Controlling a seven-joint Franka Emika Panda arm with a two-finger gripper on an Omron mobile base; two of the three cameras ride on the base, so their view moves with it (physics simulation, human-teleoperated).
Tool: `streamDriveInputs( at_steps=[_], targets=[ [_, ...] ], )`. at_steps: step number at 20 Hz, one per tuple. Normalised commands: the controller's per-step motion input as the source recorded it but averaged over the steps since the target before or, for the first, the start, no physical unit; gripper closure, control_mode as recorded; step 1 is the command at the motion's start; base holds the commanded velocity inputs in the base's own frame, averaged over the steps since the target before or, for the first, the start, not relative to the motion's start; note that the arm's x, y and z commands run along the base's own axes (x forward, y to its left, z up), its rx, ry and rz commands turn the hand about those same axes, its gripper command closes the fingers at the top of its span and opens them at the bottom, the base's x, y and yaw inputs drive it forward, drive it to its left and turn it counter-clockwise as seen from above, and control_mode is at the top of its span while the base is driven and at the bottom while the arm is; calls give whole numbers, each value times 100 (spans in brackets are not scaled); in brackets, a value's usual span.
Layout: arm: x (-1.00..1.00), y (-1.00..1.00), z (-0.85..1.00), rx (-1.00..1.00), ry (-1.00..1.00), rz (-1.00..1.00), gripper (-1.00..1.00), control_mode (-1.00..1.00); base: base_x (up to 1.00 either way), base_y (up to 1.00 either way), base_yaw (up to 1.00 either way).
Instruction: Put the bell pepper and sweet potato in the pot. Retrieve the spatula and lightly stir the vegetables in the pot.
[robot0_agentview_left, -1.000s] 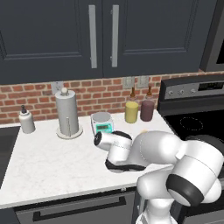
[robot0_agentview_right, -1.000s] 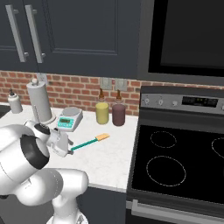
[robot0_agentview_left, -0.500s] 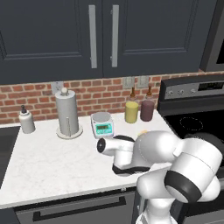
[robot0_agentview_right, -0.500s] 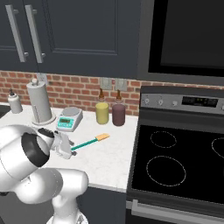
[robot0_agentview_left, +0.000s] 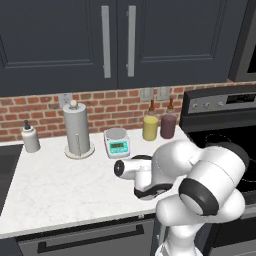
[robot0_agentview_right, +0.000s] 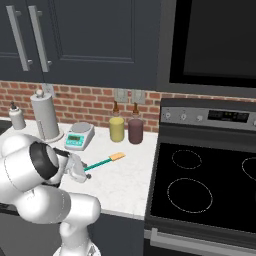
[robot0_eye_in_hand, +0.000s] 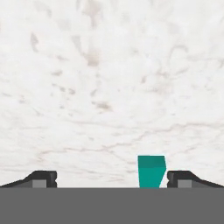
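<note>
The spatula (robot0_agentview_right: 103, 162) lies on the white marble counter (robot0_agentview_right: 125, 175), its tan head (robot0_agentview_right: 117, 156) pointing toward the canisters and its teal handle running back toward me. My gripper (robot0_agentview_right: 80, 173) hangs low over the handle's near end. In the hand view the teal handle end (robot0_eye_in_hand: 152, 170) stands between the two dark fingertips (robot0_eye_in_hand: 42, 178), close to the right one. The gripper (robot0_eye_in_hand: 113, 179) is open and nothing is held. The pot, the bell pepper and the sweet potato are out of view.
At the back of the counter stand a paper towel roll (robot0_agentview_left: 76, 131), a kitchen scale (robot0_agentview_left: 116, 142), a yellow canister (robot0_agentview_left: 150, 128), a maroon canister (robot0_agentview_left: 168, 126) and a soap bottle (robot0_agentview_left: 30, 139). The black stove (robot0_agentview_right: 210, 185) adjoins on the right.
The hand has sunk a little lower toward the counter over the spatula's handle end. The jaws have stayed open, and the spatula has not moved.
</note>
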Motion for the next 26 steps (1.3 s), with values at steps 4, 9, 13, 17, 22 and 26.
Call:
streamDriveInputs(
  at_steps=[4, 9, 13, 17, 22, 26],
  targets=[
    [4, 0, -17, 0, 0, 2, -100, -100, 0, 0, 0],
    [7, 1, -6, 0, 0, 3, -100, -100, 0, 0, 0],
    [15, 0, -3, 0, 0, 3, -100, -100, 0, 0, 0],
    [12, 0, -9, 0, 0, 3, -100, -100, 0, 0, 0],
    [16, 5, -23, 0, 0, 2, -100, -100, 0, 0, 0],
    [2, 8, -47, 0, 0, 0, 100, -100, 0, 0, 0]
  ],
)
